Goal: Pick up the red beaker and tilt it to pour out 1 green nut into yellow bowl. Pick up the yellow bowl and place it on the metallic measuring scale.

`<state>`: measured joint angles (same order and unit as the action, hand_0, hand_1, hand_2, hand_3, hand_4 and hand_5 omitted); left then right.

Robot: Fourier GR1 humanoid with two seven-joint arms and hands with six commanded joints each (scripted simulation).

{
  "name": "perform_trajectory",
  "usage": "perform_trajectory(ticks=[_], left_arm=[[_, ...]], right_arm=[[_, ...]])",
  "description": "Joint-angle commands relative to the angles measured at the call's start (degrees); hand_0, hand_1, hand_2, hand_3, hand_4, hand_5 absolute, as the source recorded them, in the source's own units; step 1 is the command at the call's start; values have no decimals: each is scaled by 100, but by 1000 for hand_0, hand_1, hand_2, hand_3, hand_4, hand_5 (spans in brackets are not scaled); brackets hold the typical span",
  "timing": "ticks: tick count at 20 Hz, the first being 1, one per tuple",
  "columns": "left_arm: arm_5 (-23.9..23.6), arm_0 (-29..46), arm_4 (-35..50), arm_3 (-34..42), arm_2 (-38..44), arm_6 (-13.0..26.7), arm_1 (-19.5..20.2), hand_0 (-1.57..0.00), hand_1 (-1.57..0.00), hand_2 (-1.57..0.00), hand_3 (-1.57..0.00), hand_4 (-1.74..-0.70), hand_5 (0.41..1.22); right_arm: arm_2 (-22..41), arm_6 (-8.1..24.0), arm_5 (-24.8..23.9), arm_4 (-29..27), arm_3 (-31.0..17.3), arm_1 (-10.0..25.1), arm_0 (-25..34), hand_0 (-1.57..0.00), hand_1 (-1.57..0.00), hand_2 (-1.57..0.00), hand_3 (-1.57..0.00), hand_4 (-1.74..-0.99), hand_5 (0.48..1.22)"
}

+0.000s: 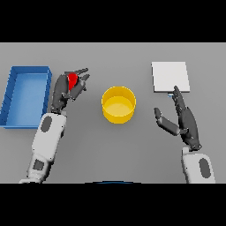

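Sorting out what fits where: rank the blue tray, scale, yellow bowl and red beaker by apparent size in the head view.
1. Blue tray, largest.
2. Scale.
3. Yellow bowl, not far behind the scale, so this order is unsure.
4. Red beaker, smallest as seen, though the left hand hides most of it.

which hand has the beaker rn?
The left hand: its fingers are curled round the red beaker, left of the yellow bowl. The right hand is open and holds nothing.

Even, soft overhead light, grey table (132,145) uniformly lit, faint shadow beneath the yellow bowl (118,104), no glare, white scale (170,77) brightest, no edge distortion
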<state>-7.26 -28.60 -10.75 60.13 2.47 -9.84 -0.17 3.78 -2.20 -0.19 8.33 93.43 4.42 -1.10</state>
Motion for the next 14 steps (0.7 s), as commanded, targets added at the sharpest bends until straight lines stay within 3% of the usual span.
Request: perform_trajectory(ticks=[1,6,10,14], left_arm=[[-15,17,-135,204,-101,133,45,-1557,-1556,-1556,-1544,-1497,1215],[104,-78,-657,737,-608,827,445,-1565,-1565,-1565,-1560,-1616,1170],[137,-312,-762,525,-760,1002,602,-1565,-1565,-1565,-1560,-1616,1140],[287,-755,-1446,430,-1423,1334,945,-1569,-1569,-1569,-1566,-1690,1124]], right_arm=[[7,-57,0,17,-76,-15,-2,1,1,1,1,-1295,665],[55,-120,51,55,-72,14,42,1,1,1,1,-1277,667],[86,-98,43,60,1,-27,-72,1,1,1,1,-1277,679],[69,-91,62,-5,-87,-88,-17,1,1,1,1,-1274,688]])
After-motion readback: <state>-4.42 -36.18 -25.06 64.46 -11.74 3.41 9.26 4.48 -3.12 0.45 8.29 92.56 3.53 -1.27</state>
